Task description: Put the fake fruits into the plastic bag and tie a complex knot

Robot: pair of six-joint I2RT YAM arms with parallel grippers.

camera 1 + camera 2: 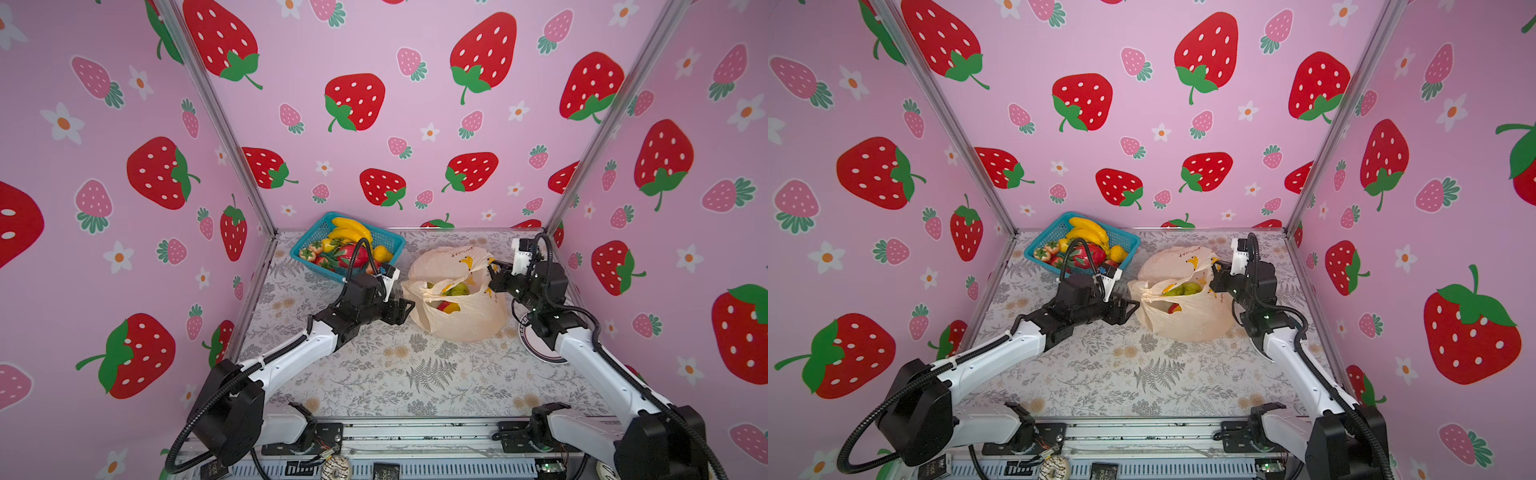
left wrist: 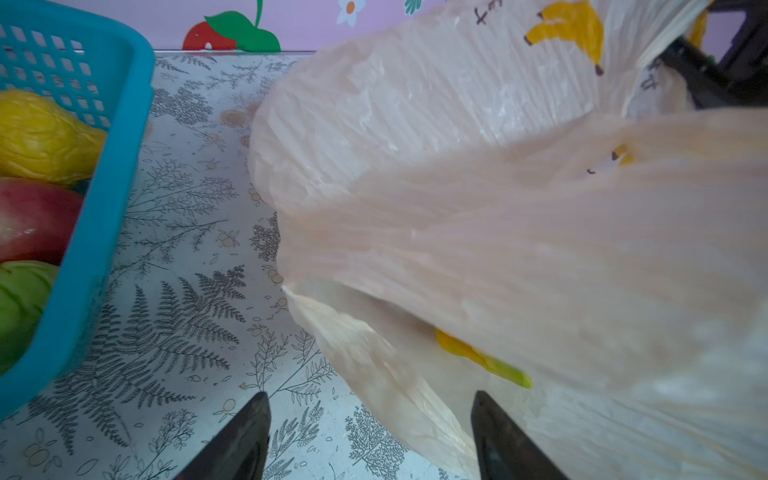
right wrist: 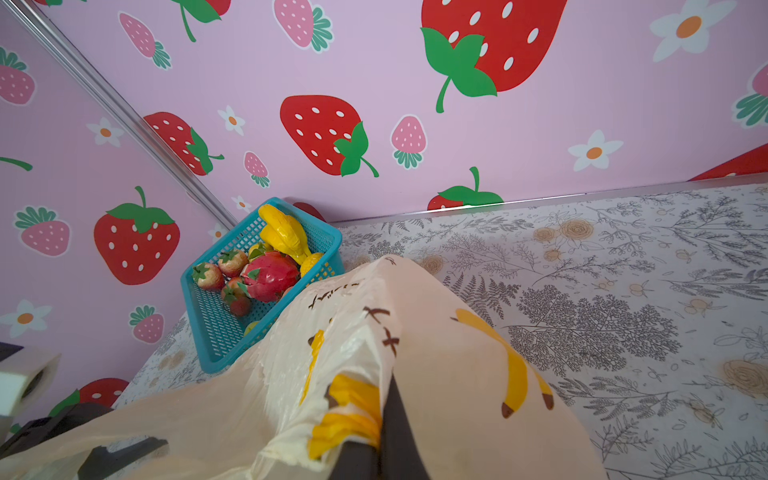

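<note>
In both top views the plastic bag sits on the desk beside the teal basket, fake fruits inside both; left wrist: left jaws apart, bag film between them; right wrist: right jaws clamped on the bag's rim, hiding the desk below.

Lab robot cell: printed strawberry walls, aluminium frame posts, floral-covered tabletop.
</note>
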